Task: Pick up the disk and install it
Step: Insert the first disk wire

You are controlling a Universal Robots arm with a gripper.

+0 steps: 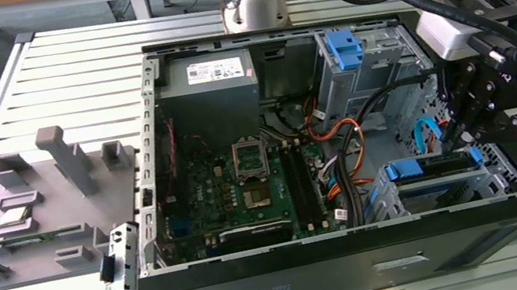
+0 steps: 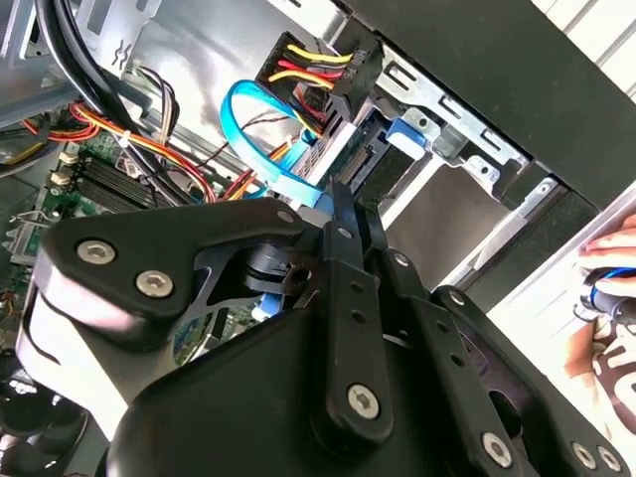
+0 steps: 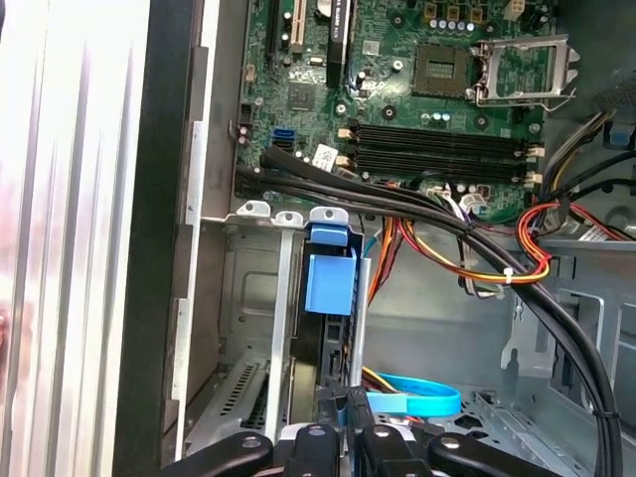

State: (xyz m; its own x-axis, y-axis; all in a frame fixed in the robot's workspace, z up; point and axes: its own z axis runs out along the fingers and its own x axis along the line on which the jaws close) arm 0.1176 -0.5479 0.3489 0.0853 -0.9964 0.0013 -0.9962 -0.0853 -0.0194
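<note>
The disk (blue bracket visible) sits inside the drive cage, the gripper close by

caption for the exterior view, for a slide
gripper at the disk in the drive cage of an open computer case

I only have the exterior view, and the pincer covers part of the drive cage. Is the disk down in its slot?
Observer: In the first wrist view the disk stands inside the cage, its blue tab at the cage's rim.
Operator: Cables near it?
Observer: In the second wrist view a blue flat cable loops beside the disk's end.
Operator: Anyone close by?
Observer: In the second wrist view a hand rests beyond the case, past its black wall.
</note>
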